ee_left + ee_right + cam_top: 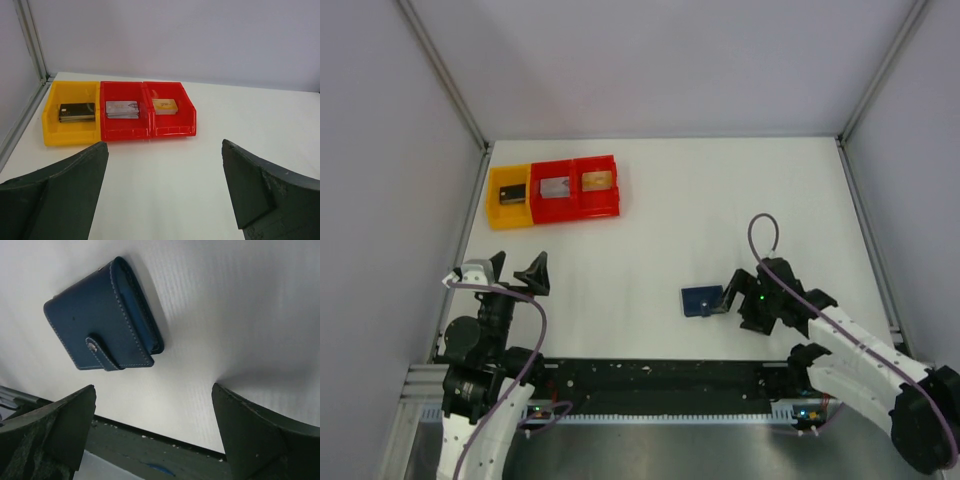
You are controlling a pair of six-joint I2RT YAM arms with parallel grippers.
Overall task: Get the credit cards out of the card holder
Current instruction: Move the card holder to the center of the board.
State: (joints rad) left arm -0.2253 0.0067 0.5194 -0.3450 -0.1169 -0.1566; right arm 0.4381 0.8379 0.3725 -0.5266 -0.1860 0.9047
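Right claw [154,390] stands wide; card holder [100,320] lies shut just ahead, untouched.

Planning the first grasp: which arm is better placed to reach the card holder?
Right. The right gripper, open, sits beside the closed card holder, seen ahead in its wrist view. The left gripper, also open, faces the distant bins.

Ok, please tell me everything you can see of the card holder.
The card holder is a small dark blue folding wallet, leather-like, with light stitching along its edges. It looks closed: a strap with a snap button wraps over one edge. A lighter blue inner layer shows at its side. It lies flat on the white table, near the front edge. Only the table touches it; the open right gripper hovers close, apart from it.
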